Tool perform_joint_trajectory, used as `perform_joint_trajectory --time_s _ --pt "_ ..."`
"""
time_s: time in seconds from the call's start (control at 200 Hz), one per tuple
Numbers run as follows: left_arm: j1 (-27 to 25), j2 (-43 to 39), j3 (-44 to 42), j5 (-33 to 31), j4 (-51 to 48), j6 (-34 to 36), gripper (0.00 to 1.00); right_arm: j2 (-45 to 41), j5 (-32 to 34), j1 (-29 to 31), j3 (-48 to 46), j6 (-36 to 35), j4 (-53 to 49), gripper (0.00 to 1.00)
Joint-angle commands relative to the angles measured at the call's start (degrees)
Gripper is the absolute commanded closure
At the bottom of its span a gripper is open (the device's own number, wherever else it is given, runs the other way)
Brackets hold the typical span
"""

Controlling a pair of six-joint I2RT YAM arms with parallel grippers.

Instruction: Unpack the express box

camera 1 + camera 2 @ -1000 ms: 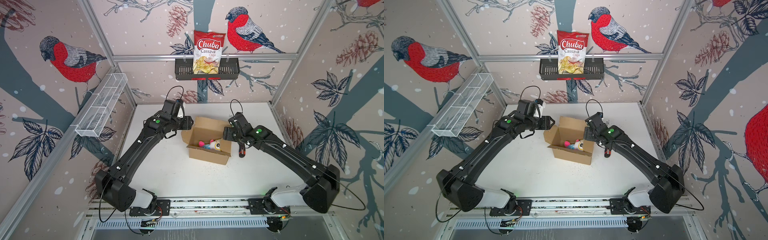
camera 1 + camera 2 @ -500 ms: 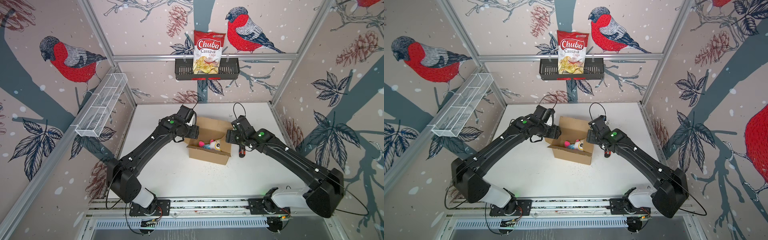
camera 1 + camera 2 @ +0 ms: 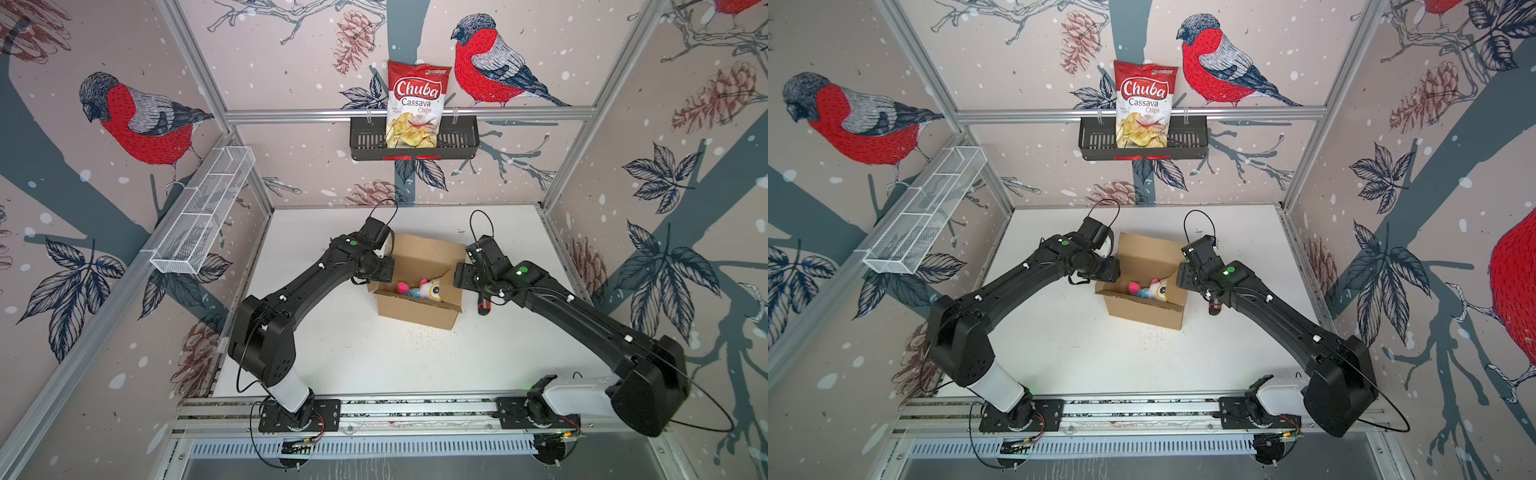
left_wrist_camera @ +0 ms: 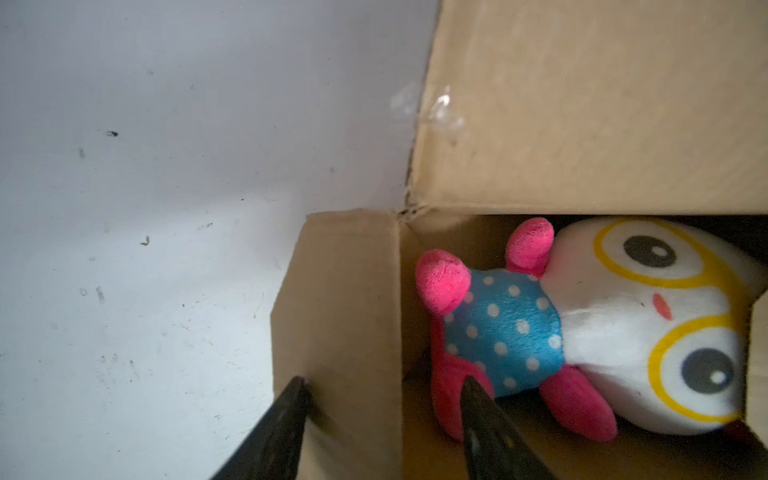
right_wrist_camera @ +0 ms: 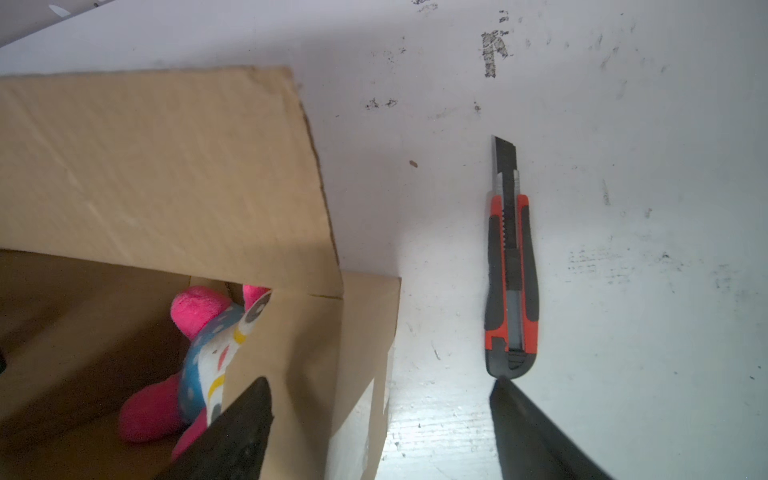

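At the upper left of both top views a white wire rack point(image 3: 203, 216) hangs on the side wall. Right of it, the left gripper point(image 3: 380, 270) is at the left end of the express box point(image 3: 415, 309). In the left wrist view its jaws are spread, one finger point(image 4: 286, 419) over the short end flap's outer edge and the other inside the carton; I cannot tell whether they touch the flap. The box stands mid-frame on the white table point(image 3: 374, 357), flaps open, with a plush toy point(image 3: 424, 289) lying inside. Above it, at the top centre, a chips bag point(image 3: 417, 104) stands in a black basket point(image 3: 457, 141). At the box's right end the right gripper point(image 5: 380, 380) is spread wide, pinching nothing. Just right of the box a red utility knife point(image 5: 511, 270) lies on the table.
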Motion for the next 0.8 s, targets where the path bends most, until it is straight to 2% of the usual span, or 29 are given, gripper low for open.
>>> perform_joint_trajectory --time_s 0.0,0.085,0.16,0.435,0.645,0.796 --pt "1.1 -0.5 -1.9 4.8 3.5 -0.6 0.52 0.8 -0.5 -0.4 0.2 -0.3 1.9 0.19" --pt "1.7 -0.5 -3.4 5.0 4.5 -1.1 0.67 1.3 -0.3 -0.2 0.8 -0.3 1.7 0.18" --pt "2.1 -1.3 -4.5 4.3 5.2 -2.0 0.75 1.3 0.1 0.0 1.6 -0.3 1.2 0.18" --pt "2.2 -7.0 -6.2 -4.3 5.7 -6.9 0.83 2.9 6.0 3.7 8.3 0.5 -5.2 0.17" --pt "-2.0 -12.7 -5.2 -15.4 4.4 -10.2 0.83 7.8 10.3 8.6 15.8 0.9 -9.4 0.16" --pt "-4.4 -12.0 -4.6 -21.1 2.5 -10.8 0.84 12.2 13.0 12.2 22.1 0.5 -11.8 0.14"
